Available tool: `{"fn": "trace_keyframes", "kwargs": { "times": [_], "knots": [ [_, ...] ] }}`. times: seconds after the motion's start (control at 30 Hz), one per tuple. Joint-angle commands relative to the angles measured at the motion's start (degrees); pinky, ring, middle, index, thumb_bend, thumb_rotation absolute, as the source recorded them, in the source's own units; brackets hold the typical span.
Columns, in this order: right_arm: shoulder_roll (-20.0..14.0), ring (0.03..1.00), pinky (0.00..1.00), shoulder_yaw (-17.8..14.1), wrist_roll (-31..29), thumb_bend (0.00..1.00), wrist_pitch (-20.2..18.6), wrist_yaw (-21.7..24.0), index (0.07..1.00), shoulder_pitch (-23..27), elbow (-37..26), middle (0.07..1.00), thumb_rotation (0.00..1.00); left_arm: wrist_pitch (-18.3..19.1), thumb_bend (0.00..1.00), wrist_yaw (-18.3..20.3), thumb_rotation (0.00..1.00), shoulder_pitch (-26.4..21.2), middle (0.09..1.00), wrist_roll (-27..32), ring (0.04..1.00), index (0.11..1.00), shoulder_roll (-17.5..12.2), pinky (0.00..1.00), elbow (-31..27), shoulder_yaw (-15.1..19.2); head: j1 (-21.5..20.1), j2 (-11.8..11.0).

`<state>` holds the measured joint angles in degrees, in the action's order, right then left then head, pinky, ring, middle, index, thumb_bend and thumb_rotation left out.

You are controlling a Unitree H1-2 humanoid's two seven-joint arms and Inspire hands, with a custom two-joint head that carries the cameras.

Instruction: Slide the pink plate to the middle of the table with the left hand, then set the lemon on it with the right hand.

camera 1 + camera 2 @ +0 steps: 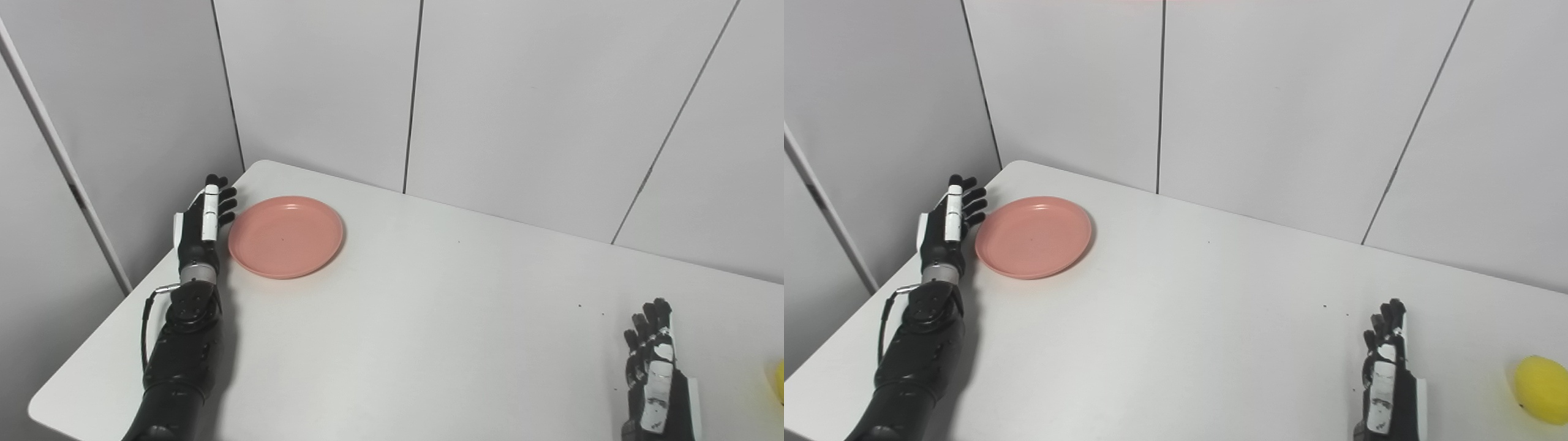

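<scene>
- Left robot hand point(205, 217): black with white panels, set edge-up on the counter just to the left of the pink plate. Its fingers point(225, 202) are straight and spread slightly, holding nothing; whether they touch the plate's rim cannot be told. The dark forearm runs back toward the counter's near edge, with a thin cable looped at the wrist.
- Pink plate point(286, 236): round, shallow, nothing on it. It lies flat near the counter's far left corner and serves as landmark for the other entries.
- Counter point(429, 318): white, with rounded corners; a few small dark specks lie well to the right of the pink plate.
- Wall panels point(520, 104): pale grey, with dark seams, standing behind the pink plate and along the counter's far edge.
- Right robot hand point(1387, 376): black and white, far to the right of the pink plate, by the near edge. Fingers extended and close together, empty.
- Lemon point(1543, 389): yellow, lying on the counter farthest right of the pink plate, beside the right robot hand but apart from it.
- Writing: no readable brand or label on any item.
</scene>
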<state>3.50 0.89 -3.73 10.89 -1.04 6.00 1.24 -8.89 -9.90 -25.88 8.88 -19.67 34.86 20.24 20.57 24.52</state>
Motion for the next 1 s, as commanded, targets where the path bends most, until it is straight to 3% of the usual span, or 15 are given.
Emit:
{"fn": "trace_keyframes", "kwargs": {
  "times": [0.0,0.13,0.27,0.4,0.63,0.97],
  "knots": [
    [0.0,1.0,1.0,0.0,-0.3,0.67,0.0,0.5,1.0,-0.3,-1.0,1.0,1.0,-3.1,0.68,1.1,1.0,-2.8,0.784,0.3,0.797,0.775,-1.5,0.82,0.1,-0.1,0.1,0.0],
    [0.2,1.0,1.0,-0.1,-0.2,0.67,-0.4,0.2,1.0,-0.3,-1.4,1.0,0.99,-4.4,0.69,2.2,1.0,-3.2,0.785,1.2,0.801,0.777,-1.4,0.85,2.3,-0.4,0.0,0.0],
    [0.0,1.0,1.0,-0.1,-0.3,0.68,-0.7,0.4,1.0,-0.4,-1.6,1.0,0.99,-3.0,0.64,1.9,1.0,-2.8,0.81,1.2,0.825,0.794,-0.5,0.88,1.5,-1.0,0.0,0.2],
    [0.0,1.0,1.0,-0.1,-0.4,0.67,-0.8,0.4,1.0,-0.4,-1.8,1.0,0.99,-3.2,0.66,2.1,1.0,-2.8,0.82,1.0,0.839,0.811,-0.4,0.91,2.1,-1.7,0.1,0.4],
    [0.2,1.0,1.0,-0.2,-0.2,0.67,-1.2,0.1,1.0,-0.3,-2.0,1.0,0.99,-2.7,0.63,2.8,1.0,-2.4,0.803,1.9,0.821,0.794,0.6,0.84,0.6,-1.9,0.0,0.4],
    [0.3,1.0,1.0,-0.2,-0.3,0.67,-1.4,0.0,1.0,-0.2,-2.2,1.0,0.98,-2.7,0.62,4.4,1.0,-1.8,0.818,1.6,0.83,0.797,1.9,0.83,-1.5,-3.7,-0.2,0.5]
  ]
}}
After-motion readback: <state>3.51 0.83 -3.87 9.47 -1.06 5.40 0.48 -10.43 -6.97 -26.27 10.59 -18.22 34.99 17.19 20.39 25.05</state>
